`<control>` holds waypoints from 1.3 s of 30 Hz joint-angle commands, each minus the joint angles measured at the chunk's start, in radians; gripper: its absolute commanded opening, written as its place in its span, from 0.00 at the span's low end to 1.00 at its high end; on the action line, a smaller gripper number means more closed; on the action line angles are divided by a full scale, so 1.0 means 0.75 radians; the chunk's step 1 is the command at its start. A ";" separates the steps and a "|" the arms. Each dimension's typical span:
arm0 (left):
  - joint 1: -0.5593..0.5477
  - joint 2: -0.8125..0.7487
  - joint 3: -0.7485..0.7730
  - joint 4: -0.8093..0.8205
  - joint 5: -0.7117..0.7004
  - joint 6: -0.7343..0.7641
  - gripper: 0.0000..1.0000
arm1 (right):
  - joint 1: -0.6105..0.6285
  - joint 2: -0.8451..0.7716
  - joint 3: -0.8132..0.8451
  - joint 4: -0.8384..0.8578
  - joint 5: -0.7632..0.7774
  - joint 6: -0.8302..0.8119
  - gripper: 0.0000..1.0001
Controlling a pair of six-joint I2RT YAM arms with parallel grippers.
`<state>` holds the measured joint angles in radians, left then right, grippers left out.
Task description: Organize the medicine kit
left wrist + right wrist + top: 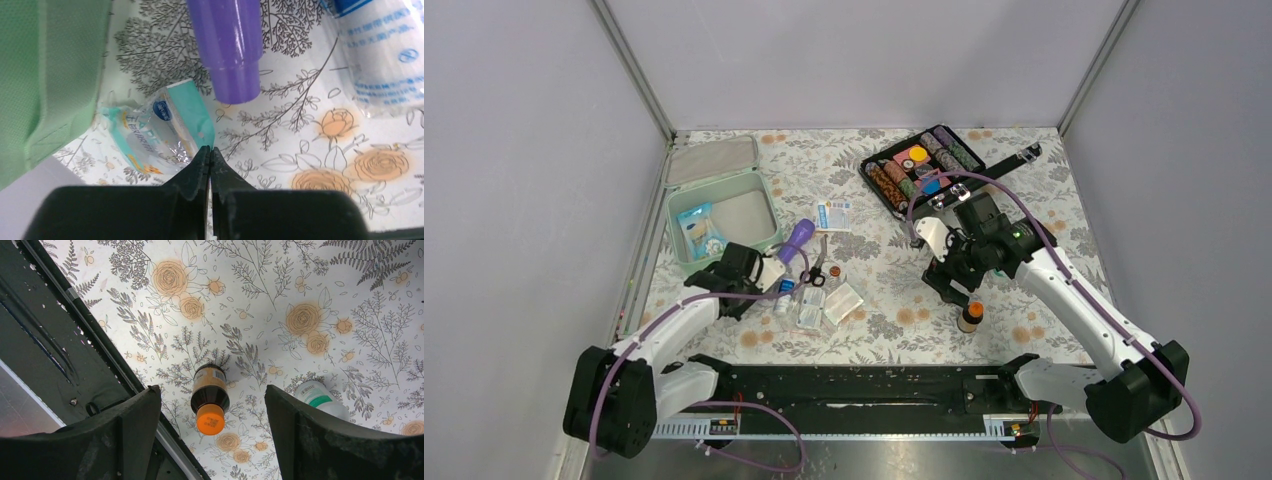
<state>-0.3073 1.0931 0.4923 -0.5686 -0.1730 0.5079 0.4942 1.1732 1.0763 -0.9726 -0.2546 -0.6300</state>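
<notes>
- Left wrist view: the left fingers (197,172) are pressed shut, their tips meeting at the corner of one crumpled teal-and-clear packet (155,132) on the floral table (310,150); whether the film is caught between them I cannot tell; one purple tube (231,45) lies just beyond the packet; one white roll with blue print (385,65) lies at the right; the green wall of the medicine kit (50,70) fills the left, just beside the packet.
- Right wrist view: the right fingers (127,435) stand wide apart, holding nothing; between them, down on the table, stands one brown bottle (210,392) with an orange cap; one white bottle with a green band (320,396) sits near the other finger; the black rail (45,335) of the table's near edge runs alongside.
- Top view: only here is the medicine kit seen whole, open at the table's far-left corner, its lid (712,160) laid back towards the far edge; one blue-and-white packet (699,232) lies inside; one black case (921,165) stands open by the far edge, right of the middle; one pair of scissors (815,272) and three flat white packets (833,216) lie around the middle; the brown bottle shows towards the near edge; the white bottle does not show here.
</notes>
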 commanded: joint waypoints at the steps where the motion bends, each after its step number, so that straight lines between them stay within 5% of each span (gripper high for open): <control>1: -0.001 -0.126 0.180 -0.183 -0.014 0.026 0.00 | -0.004 -0.013 0.032 0.016 -0.006 0.010 0.82; 10: 0.003 -0.211 0.607 -0.391 0.073 0.074 0.00 | -0.004 0.012 0.043 0.017 -0.022 0.009 0.82; 19: 0.048 0.144 0.973 -0.178 0.014 0.145 0.00 | -0.006 -0.009 0.025 0.025 -0.004 0.011 0.82; 32: 0.340 0.557 1.095 0.134 0.065 0.693 0.00 | -0.006 -0.060 -0.020 0.027 0.026 -0.011 0.82; 39: 0.511 0.698 1.103 0.282 0.240 0.923 0.00 | -0.006 -0.064 -0.019 0.029 0.050 -0.019 0.83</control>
<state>0.0185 1.6009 1.3136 -0.4908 -0.0948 1.0367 0.4942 1.1473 1.0618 -0.9585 -0.2436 -0.6319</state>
